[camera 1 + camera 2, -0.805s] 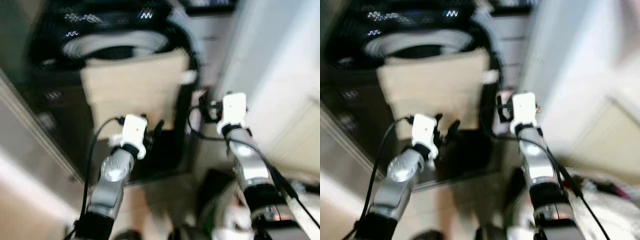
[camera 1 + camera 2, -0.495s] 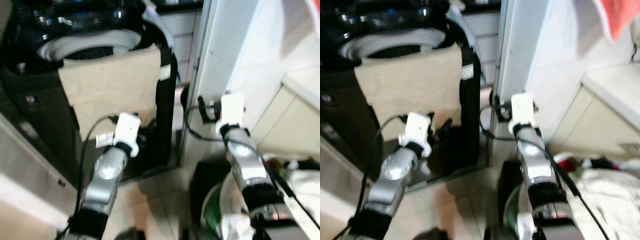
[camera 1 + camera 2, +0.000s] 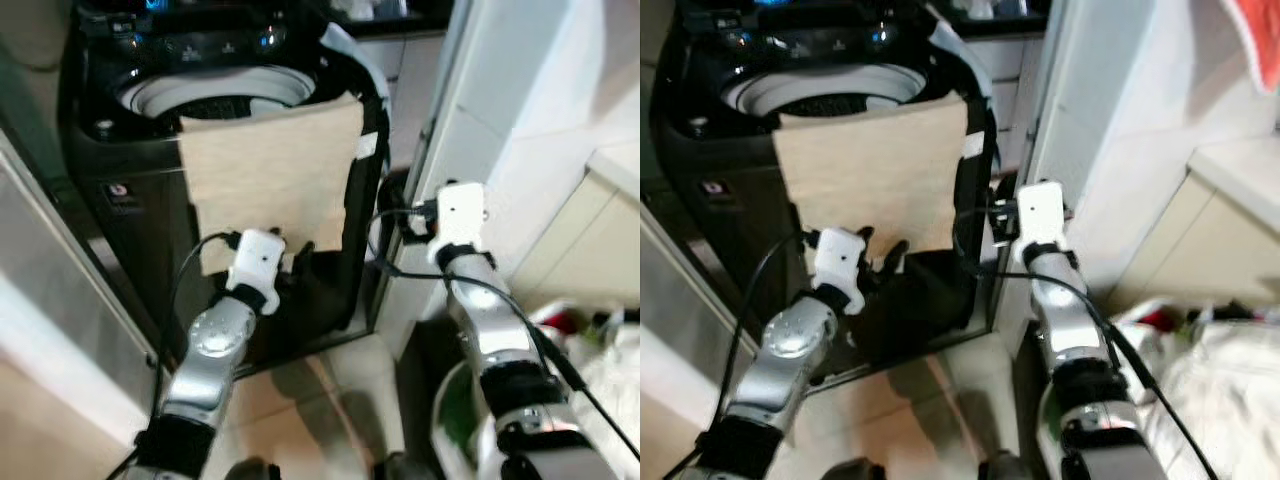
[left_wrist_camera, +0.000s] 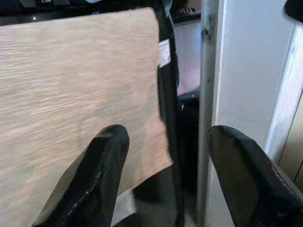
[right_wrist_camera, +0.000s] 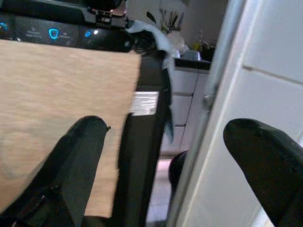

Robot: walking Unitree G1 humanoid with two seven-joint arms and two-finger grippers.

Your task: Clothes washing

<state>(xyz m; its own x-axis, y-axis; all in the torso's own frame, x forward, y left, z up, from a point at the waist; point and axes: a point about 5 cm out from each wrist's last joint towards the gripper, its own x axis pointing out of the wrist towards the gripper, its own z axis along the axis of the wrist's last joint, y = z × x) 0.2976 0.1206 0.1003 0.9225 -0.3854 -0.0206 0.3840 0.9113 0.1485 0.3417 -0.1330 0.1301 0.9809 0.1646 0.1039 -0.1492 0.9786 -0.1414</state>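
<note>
A black top-loading washing machine (image 3: pixel 130 190) stands ahead with its white drum rim (image 3: pixel 215 92) showing. A beige cloth (image 3: pixel 270 175) hangs from the rim down the machine's front. My left gripper (image 3: pixel 297 262) is held low in front of the cloth's lower edge, open, with nothing between its fingers (image 4: pixel 102 156). My right gripper (image 3: pixel 400 215) is open too, beside the machine's right corner and near the white panel. The beige cloth (image 5: pixel 52 94) and the lit control panel (image 5: pixel 52 33) show past its fingers (image 5: pixel 80 156).
A white door or wall panel (image 3: pixel 500 110) rises just right of the machine. A pale cabinet (image 3: pixel 1230 200) and a pile of laundry (image 3: pixel 1230 370) lie at the right, and a red cloth (image 3: pixel 1255 35) hangs above. A grey surface (image 3: pixel 50 290) borders the left.
The whole picture has shifted and sharpened, so the camera moved; the machine now sits more to the middle. Both arms keep the same raised pose with open fingers.
</note>
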